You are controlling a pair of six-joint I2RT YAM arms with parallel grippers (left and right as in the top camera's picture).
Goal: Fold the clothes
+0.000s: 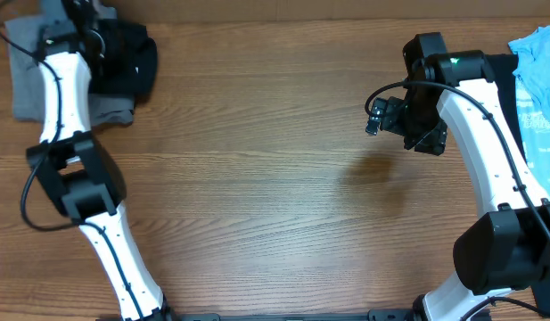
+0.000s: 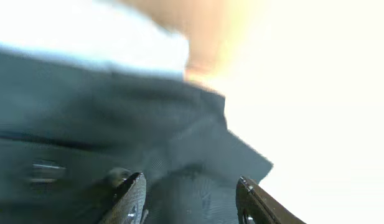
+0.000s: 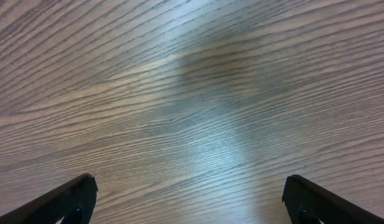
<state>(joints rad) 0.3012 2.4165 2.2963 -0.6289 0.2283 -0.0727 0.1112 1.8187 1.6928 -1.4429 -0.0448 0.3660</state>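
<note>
Dark cloth of the black T-shirt (image 2: 117,124) lies under my left gripper (image 2: 188,193), jaws apart, probably to straighten it on the grey garment (image 1: 25,85); my right gripper (image 3: 188,186) hovers spread over the table (image 3: 192,74).

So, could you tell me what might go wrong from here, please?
The left gripper, open at the black garment, may also catch the grey garment beneath and drag both. The right gripper hangs open over the table, away from that pile, so the garment may bunch if lifted one-handed.
</note>
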